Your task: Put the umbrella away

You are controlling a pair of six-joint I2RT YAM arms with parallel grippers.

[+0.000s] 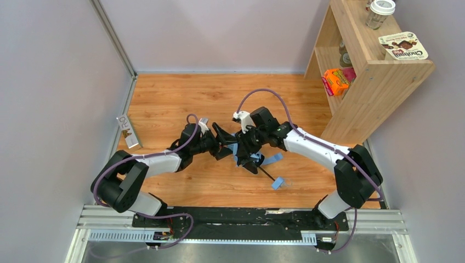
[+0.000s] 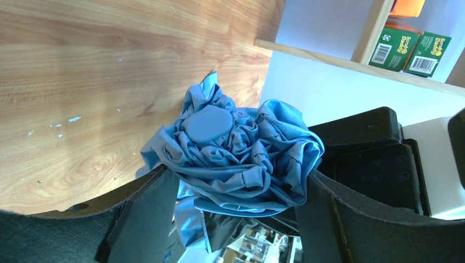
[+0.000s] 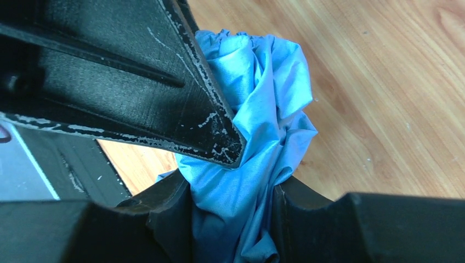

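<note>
Umbrella [image 1: 241, 152] sits collapsed approx. mid-counter [image 1: 164, 98], canopy scrunched into a sky-blue wad w/ both arms meeting over it. Top view: thin dark shaft [image 1: 266, 172] runs out of the wad toward 5 o'clock and ends in the small blue handle [image 1: 277, 183], which lies flat on the wood; strap [image 1: 273, 159] trails off at approx. 3 o'clock, just beside the wad. Left claw [image 2: 240, 181] comes in from 9 o'clock w/ jaws spread wide. In its wrist view the wad sits right btwn the two fingers, fabric brushing both inner faces, and the round cap [image 2: 207, 123] at the canopy tip faces the camera; can't tell if there's any real squeeze. Right claw [image 3: 233, 192] comes in from 3 o'clock, jaws narrow and clamped on a twist of the blue fabric, cloth bulging out above the pinch. One scuffed finger of the left claw crosses that wrist view at 10 o'clock, touching the fabric. Elsewhere: wooden shelf [image 1: 378, 82] at 2 o'clock off the counter's edge, w/ an orange box [image 1: 336, 81] inside, a jar [image 1: 379, 13] and a snack box [image 1: 403, 46] on top. Green boxes [image 2: 427, 52] show on it in the left wrist view. Small card [image 1: 129, 132] lies at 9 o'clock, near the wall, well apart from the umbrella.
</note>
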